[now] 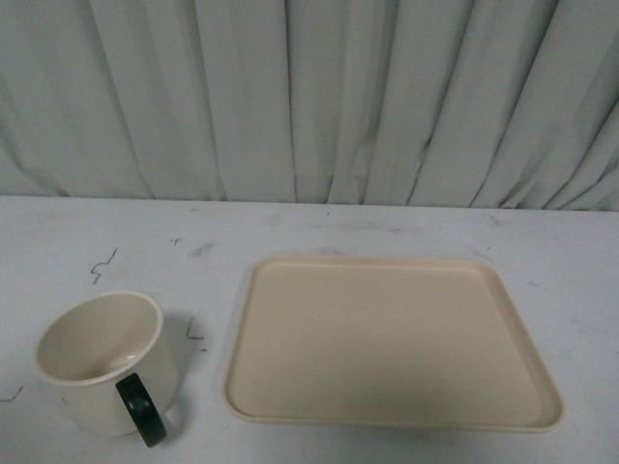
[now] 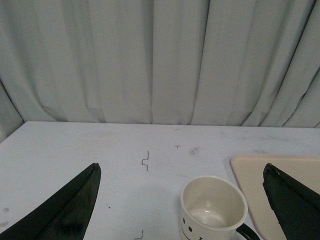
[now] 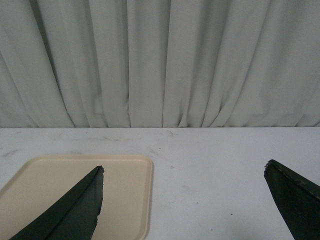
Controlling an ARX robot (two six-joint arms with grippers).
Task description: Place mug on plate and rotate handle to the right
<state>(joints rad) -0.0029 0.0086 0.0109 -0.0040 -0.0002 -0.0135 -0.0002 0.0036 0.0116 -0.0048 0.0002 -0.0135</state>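
Observation:
The cream-white mug stands upright on the white table at the front left, left of the plate. Its black handle points toward the front. The beige plate lies flat and bears nothing. Neither gripper shows in the front view. In the left wrist view my left gripper is open, with the mug between its black fingers and below them; the smiley face shows low on the mug. The plate's corner lies beside it. My right gripper is open and empty, over the table beside the plate.
A grey-white pleated curtain hangs behind the table's far edge. The white table carries a few small dark scuffs and marks.

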